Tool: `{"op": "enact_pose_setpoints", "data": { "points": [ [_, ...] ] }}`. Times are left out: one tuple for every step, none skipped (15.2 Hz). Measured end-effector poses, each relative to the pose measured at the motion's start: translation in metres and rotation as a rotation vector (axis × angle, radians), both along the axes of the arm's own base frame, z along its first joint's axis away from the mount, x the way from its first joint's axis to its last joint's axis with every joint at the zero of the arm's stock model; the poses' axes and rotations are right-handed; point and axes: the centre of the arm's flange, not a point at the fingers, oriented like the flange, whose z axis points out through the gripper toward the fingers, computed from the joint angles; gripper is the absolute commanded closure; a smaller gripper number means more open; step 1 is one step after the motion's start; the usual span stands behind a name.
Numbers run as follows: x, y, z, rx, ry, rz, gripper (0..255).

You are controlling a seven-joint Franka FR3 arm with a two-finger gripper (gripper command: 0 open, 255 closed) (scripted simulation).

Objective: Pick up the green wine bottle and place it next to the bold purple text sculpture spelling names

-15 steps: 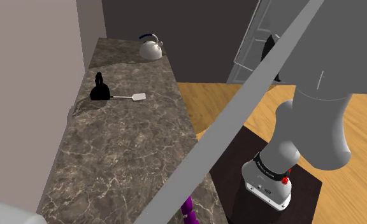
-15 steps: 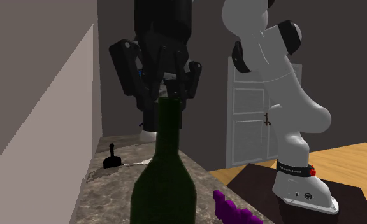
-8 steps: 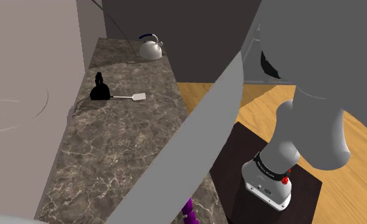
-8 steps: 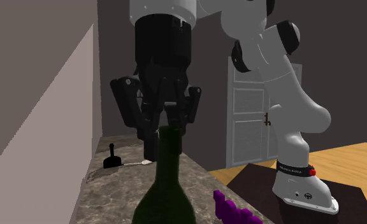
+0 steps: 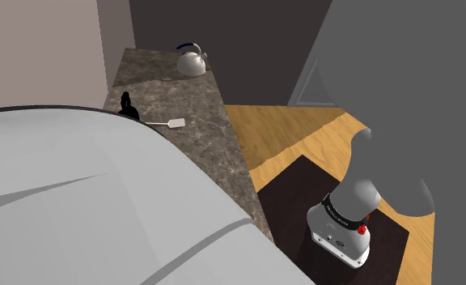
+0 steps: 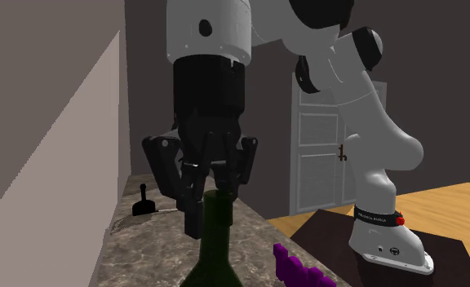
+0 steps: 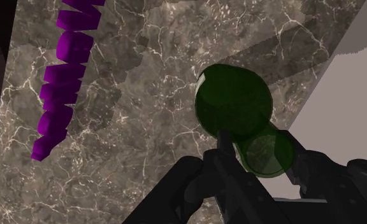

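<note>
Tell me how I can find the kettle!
Find the long brown marbled counter running along the wall. Follow it to its far end, past the black knobbed thing and the little white spatula. The kettle sits there: the only round, shiny pale thing, with a dark handle arching over its top.

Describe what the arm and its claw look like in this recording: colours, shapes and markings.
The white arm of rounded tubular links has dark joints. Its last section is a black cylinder under a white housing. The all-black claw is angular, with jointed side links. Just above the white foot, a black band with small pale lettering carries red dots.
</note>
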Motion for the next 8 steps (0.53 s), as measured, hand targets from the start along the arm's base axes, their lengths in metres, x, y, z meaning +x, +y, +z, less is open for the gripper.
{"op": "enact_pose_setpoints", "data": {
  "points": [
    [-0.0001, 0.0001, -0.0003, 0.000, 0.000, 0.000, 255],
    [-0.0001, 0.0001, -0.0005, 0.000, 0.000, 0.000, 255],
    [-0.0001, 0.0002, -0.0006, 0.000, 0.000, 0.000, 255],
    [-0.0002, 0.0001, -0.0006, 0.000, 0.000, 0.000, 255],
    [-0.0002, 0.0002, -0.0006, 0.000, 0.000, 0.000, 0],
    [-0.0002, 0.0002, -0.0005, 0.001, 0.000, 0.000, 0],
    [-0.0002, 0.0002, -0.0004, 0.001, 0.000, 0.000, 0],
    [-0.0002, 0.0002, -0.0004, 0.001, 0.000, 0.000, 0]
  ]
}}
